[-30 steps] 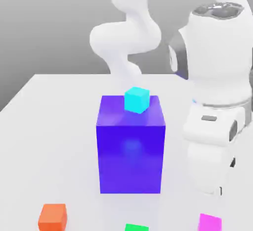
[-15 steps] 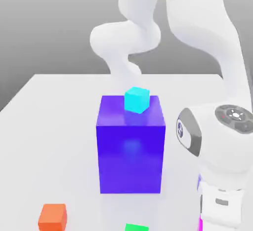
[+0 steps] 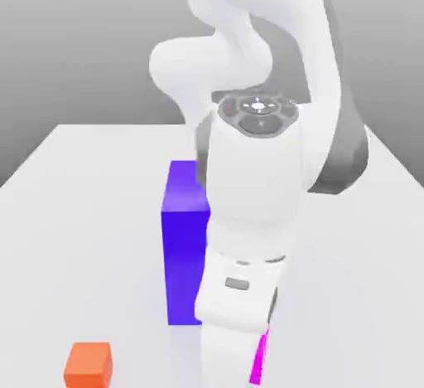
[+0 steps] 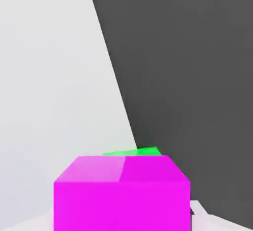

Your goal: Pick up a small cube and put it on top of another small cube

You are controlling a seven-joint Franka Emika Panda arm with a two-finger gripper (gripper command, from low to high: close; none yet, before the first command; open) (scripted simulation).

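- The white arm [image 3: 248, 212] stands closest to the exterior camera, its wrist housing hanging low over the front of the table and covering much of what lies behind it.
- The table [image 3: 91, 204] is a pale, flat surface; in the hand view its edge [image 4: 59, 77] cuts diagonally against a dark floor beyond.
- The big blue-violet block [image 3: 184, 245] stands upright on the table, just behind the arm, with only the side toward the exterior view's left visible past the wrist.
- The orange cube [image 3: 89, 364] sits on the table near the front, toward the exterior view's left, well apart from the arm and the block.
- The small magenta-pink cube [image 4: 122, 193] sits right up against the hand camera; in the exterior view just a thin sliver of it [image 3: 259, 360] peeks out beneath the wrist, low near the table.
- A green cube [image 4: 133, 151] lies just beyond the magenta-pink one, partly hidden by its top edge.
- The gripper has its fingers only partly drawn in, held apart by the width of a cube; the magenta-pink cube sits where it would be clamped between them, though the contact itself is hidden.
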